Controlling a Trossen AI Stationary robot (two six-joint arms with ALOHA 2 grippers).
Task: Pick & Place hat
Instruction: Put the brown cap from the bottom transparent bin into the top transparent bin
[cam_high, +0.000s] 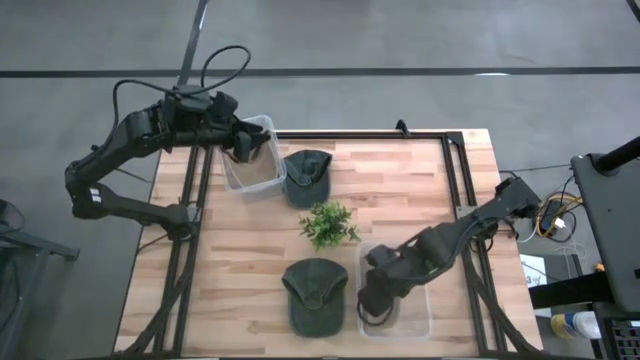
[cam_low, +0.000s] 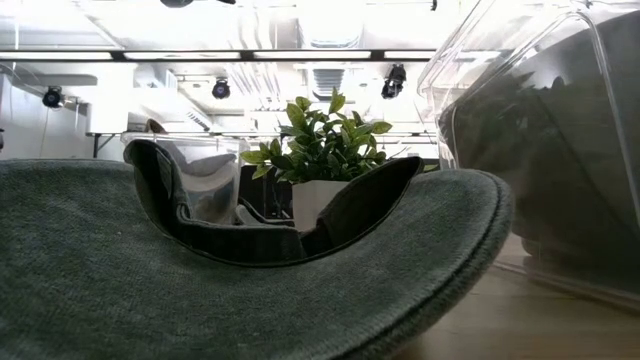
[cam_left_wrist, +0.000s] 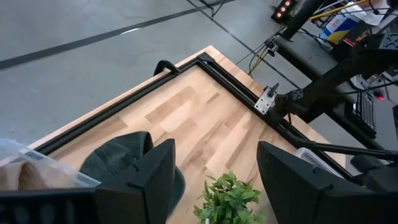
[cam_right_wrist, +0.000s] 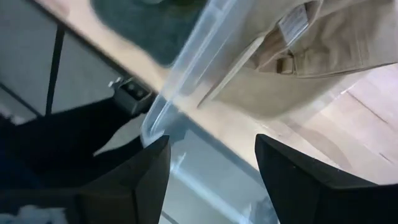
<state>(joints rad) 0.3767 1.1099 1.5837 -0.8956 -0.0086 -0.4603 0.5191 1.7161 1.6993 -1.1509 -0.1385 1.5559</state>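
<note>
Two dark green caps lie on the wooden table. One cap (cam_high: 307, 176) rests beside the far-left clear bin (cam_high: 262, 128); the other cap (cam_high: 316, 296) lies near the front edge, its brim filling the low view (cam_low: 250, 290). My left gripper (cam_high: 245, 148) hovers open over the far-left bin, with the far cap (cam_left_wrist: 118, 158) showing past its fingers (cam_left_wrist: 214, 168). My right gripper (cam_high: 372, 295) is open at the near-right clear bin (cam_high: 425, 322). A tan hat (cam_right_wrist: 323, 43) lies in that bin, beyond my open right gripper (cam_right_wrist: 211, 168).
A small potted plant (cam_high: 328, 224) stands mid-table between the two caps, also visible in the low view (cam_low: 325, 150). A black frame rail (cam_high: 462, 190) runs along the table's edges. Bare wood lies right of the far cap (cam_high: 400, 185).
</note>
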